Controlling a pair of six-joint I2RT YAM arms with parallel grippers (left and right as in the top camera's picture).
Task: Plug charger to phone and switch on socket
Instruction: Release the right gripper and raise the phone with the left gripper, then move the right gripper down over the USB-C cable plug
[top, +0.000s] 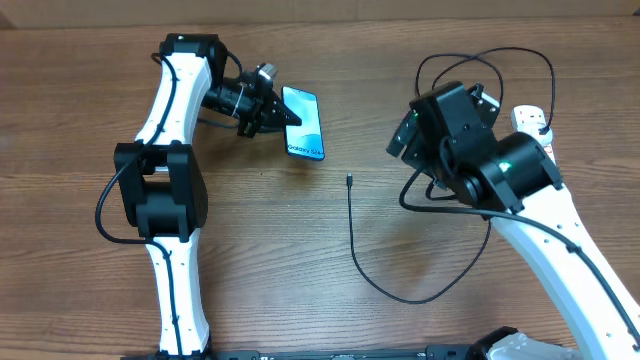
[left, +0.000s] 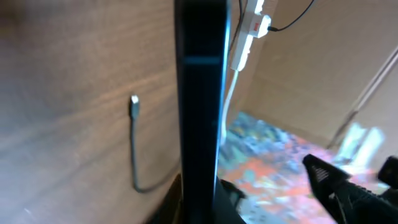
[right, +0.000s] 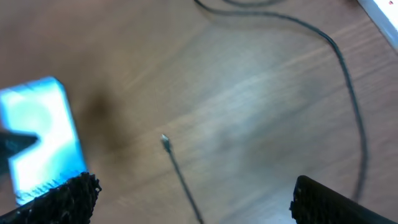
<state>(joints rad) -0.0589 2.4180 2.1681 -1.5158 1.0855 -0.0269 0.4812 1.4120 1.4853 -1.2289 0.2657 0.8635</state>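
Left hand (top: 282, 115) grips phone (top: 305, 125) (screen lit); charger (top: 349, 205) tip lies apart.

A wooden table (top: 300, 300) with brown, streaky grain fills the overhead view, and a paler strip (top: 400, 6) runs along its far edge. The light is even and soft, with only faint shadows and a mild sheen on the wood in the right wrist view. In the left wrist view, plain tan walls (left: 323, 68) stand past the table's edge. Below them lies a blurred floor (left: 280, 168) mottled in orange, blue and white. A pale, blurred object (left: 357, 140) stands there, too unclear to identify.
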